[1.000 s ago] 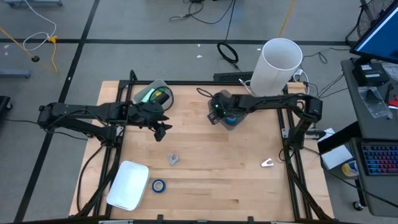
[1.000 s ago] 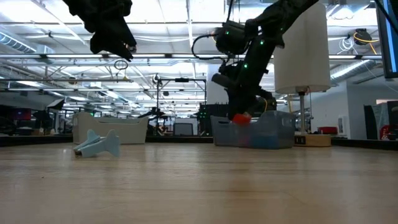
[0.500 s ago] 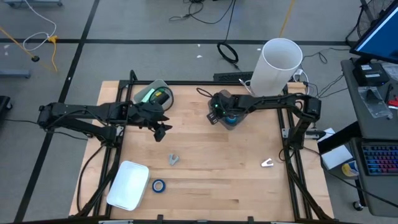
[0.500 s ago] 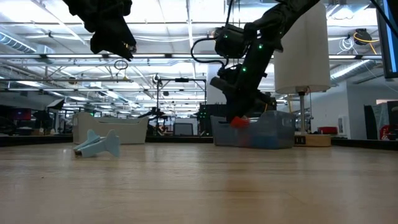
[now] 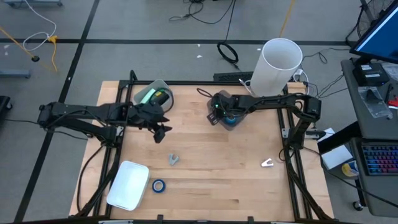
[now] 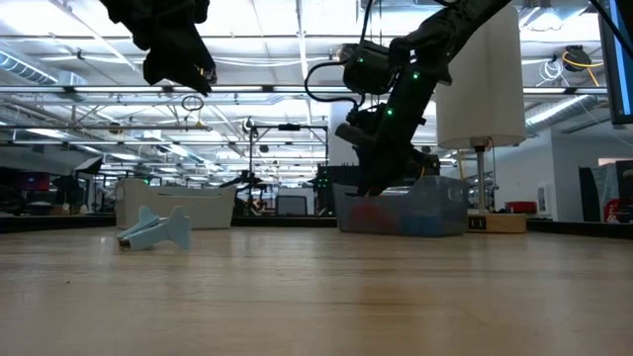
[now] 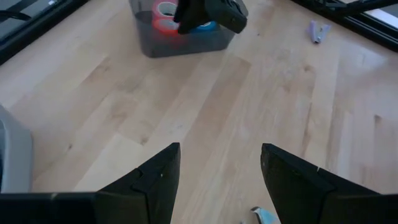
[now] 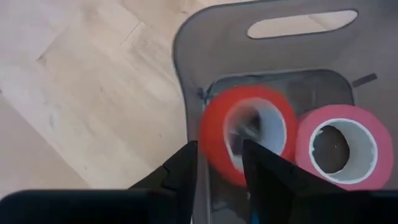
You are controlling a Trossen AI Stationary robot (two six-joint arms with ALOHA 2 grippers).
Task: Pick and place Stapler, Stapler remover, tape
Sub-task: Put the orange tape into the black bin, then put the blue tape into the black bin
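Observation:
A red tape roll shows blurred just past my right gripper, inside the grey bin, beside a pink roll lying flat there. One finger stands outside the red ring and one before its hole. The right gripper hangs over the bin's left-hand end. A blue tape roll lies flat on the table near the white bin. A grey stapler remover and a pale one lie on the wood. My left gripper hovers open, high over bare table. My right gripper comes at the red roll's wall from above, one finger on each side of it, but the gap is wider than the wall and the roll is blurred. I cannot tell whether it touches the roll.
A clear bin at the far left holds a green thing and a black thing. A tall white cylinder stands past the table's far right corner. Bare wood lies between the two removers and along the near edge.
The red roll has sunk from about the grey bin's rim, under my right gripper, down into the bin. The right gripper has dipped slightly toward the bin.

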